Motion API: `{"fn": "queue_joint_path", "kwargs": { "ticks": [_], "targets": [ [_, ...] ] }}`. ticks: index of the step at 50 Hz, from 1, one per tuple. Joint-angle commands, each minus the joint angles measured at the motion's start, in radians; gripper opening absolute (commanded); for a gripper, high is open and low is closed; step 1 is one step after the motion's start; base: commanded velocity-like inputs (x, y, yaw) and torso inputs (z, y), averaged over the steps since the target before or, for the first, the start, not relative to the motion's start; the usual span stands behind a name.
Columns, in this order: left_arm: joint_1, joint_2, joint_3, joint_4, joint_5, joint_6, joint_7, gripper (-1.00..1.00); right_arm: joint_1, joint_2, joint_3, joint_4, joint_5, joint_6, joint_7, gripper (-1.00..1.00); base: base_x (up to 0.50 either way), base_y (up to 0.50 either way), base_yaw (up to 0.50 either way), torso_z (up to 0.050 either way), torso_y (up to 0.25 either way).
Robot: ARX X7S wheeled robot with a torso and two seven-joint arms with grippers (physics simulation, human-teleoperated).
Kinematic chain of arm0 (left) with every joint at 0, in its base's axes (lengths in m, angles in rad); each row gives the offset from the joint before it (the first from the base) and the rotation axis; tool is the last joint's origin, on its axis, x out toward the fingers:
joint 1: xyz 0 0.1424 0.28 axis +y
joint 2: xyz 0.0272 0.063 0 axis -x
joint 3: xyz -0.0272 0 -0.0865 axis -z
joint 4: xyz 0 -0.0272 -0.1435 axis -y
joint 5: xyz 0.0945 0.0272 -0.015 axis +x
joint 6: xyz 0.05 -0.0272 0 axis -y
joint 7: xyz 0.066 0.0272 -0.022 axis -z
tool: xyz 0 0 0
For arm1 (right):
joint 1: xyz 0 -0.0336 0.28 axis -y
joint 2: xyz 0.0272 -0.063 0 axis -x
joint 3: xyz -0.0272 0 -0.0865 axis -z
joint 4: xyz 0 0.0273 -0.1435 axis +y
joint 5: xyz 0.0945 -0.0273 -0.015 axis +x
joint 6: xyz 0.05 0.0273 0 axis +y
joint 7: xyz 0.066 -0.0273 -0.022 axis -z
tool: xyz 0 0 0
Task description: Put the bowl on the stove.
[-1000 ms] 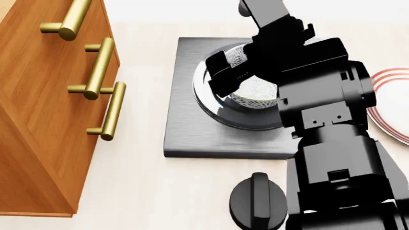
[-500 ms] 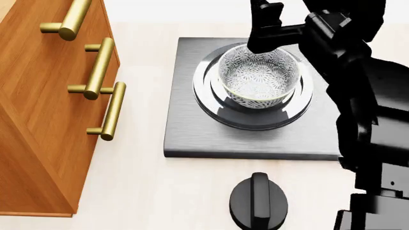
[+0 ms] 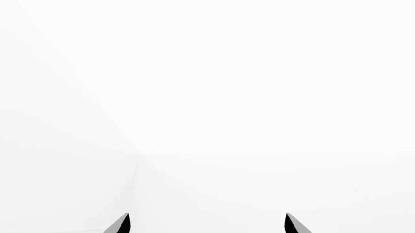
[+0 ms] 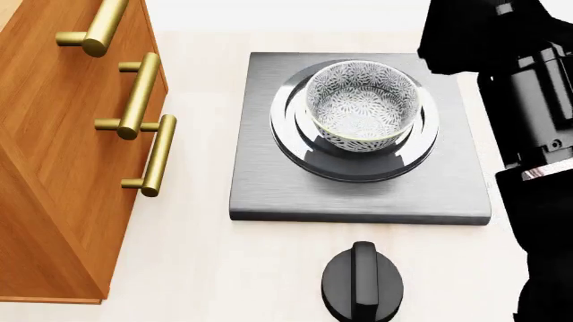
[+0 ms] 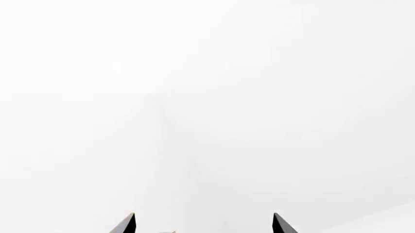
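Note:
The bowl (image 4: 363,106), white with a fine grey floral pattern, stands upright in the middle of the round burner of the stove (image 4: 268,188), a dark-grey square slab. Nothing touches the bowl. My right arm (image 4: 524,121) rises as a black mass at the right edge of the head view, beside the stove; its fingers do not show there. In the right wrist view my right gripper (image 5: 204,223) is open, two dark fingertips (image 5: 128,224) wide apart against blank white. In the left wrist view my left gripper (image 3: 207,223) is open too, facing white walls, with nothing between its tips.
A wooden cabinet (image 4: 54,168) with brass bar handles (image 4: 143,94) stands left of the stove. A small black round knob (image 4: 361,282) lies on the pale counter (image 4: 224,268) in front of the stove.
My right gripper has let go of the bowl and the arm has lifted away up and to the right. The bowl stays on the burner.

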Motion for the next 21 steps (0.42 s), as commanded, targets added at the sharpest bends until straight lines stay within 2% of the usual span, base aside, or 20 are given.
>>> {"fn": "queue_joint_path", "kwargs": {
  "ticks": [1, 14, 21],
  "targets": [
    [-0.009, -0.005, 0.014, -0.002, 0.003, 0.0, -0.004, 1.0, -0.096, -0.059, 0.147, -0.141, 0.158, -0.02, 0.018, 1.0, 0.0, 0.0, 0.0, 0.0, 0.0],
    [0.002, 0.006, -0.013, -0.003, -0.011, 0.002, 0.007, 1.0, -0.151, -0.069, 0.246, -0.243, 0.299, -0.032, 0.079, 1.0, 0.0, 0.0, 0.0, 0.0, 0.0],
    [-0.009, 0.001, 0.004, -0.005, -0.006, 0.0, 0.0, 1.0, -0.163, -0.095, 0.358, -0.291, 0.5, -0.044, 0.09, 1.0, 0.0, 0.0, 0.0, 0.0, 0.0]
  ]
}}
